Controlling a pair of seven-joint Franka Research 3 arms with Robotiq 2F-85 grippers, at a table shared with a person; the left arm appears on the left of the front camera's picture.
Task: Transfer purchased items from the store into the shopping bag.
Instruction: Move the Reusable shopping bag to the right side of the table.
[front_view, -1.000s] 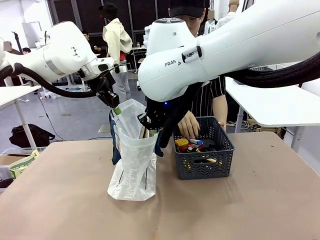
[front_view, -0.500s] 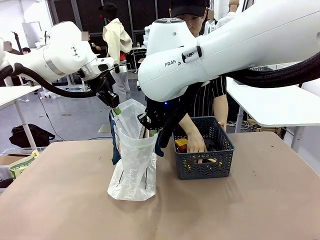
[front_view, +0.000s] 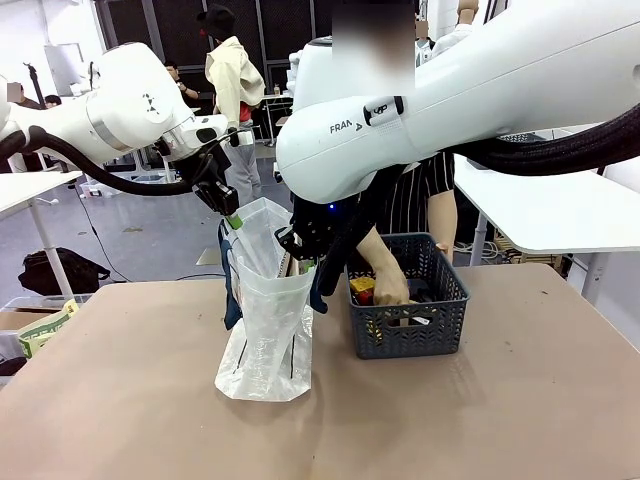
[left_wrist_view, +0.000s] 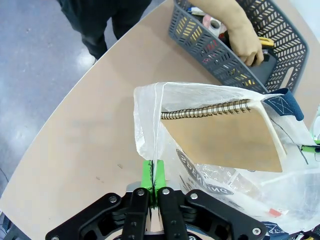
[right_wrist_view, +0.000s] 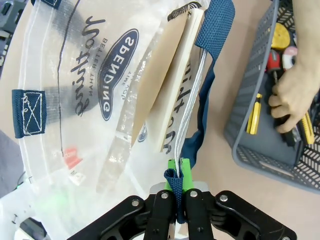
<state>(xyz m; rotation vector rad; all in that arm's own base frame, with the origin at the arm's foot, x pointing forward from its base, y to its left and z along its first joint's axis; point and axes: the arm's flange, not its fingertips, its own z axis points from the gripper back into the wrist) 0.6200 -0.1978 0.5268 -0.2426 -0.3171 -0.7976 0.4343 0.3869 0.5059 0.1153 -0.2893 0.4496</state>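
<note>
Translucent crinkled plastic bag, lattice-walled grey basket, spiral-bound notebook

A: What colours do you get?
B: I see a milky white bag with navy straps and dark script, a tan notebook with a silver spiral.
A: And the basket?
B: Dark grey lattice; I make out yellow and red tools.

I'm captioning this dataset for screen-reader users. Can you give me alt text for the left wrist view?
The left end effector is shut on the rim of the bag, holding it open over a brown table. A spiral notebook stands inside the bag, and beyond it a person's hand reaches into the grey basket.
</note>
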